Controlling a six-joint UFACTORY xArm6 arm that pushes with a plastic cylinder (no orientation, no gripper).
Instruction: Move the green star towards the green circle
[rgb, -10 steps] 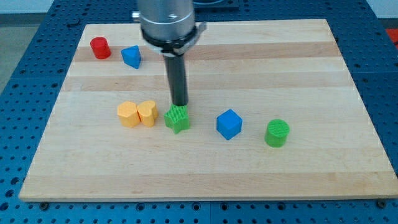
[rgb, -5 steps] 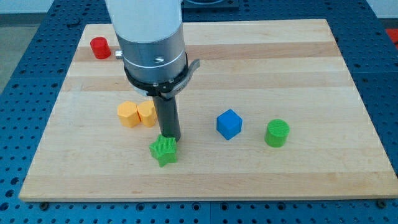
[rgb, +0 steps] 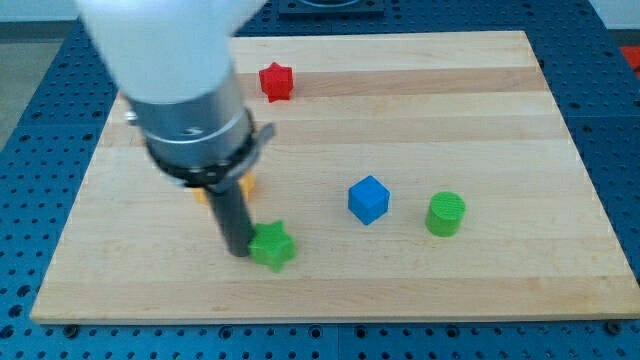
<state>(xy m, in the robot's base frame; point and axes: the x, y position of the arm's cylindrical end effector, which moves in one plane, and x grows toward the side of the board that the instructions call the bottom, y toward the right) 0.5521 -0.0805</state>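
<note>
The green star (rgb: 272, 246) lies near the board's bottom edge, left of centre. My tip (rgb: 238, 251) is at its left side, touching or almost touching it. The green circle (rgb: 445, 214), an upright cylinder, stands to the view's right of the star, a little higher in the view. The blue cube (rgb: 368, 199) sits between them, slightly above the line from star to circle.
A red star-shaped block (rgb: 276, 81) lies near the board's top. Yellow blocks (rgb: 246, 185) are mostly hidden behind my arm. The arm's wide body (rgb: 175, 80) covers the board's upper left. The wooden board (rgb: 500, 120) lies on a blue perforated table.
My tip moved from above the green star round to its left side. The star slid down the view, then slightly right. The arm now hides the yellow blocks and uncovers a red star.
</note>
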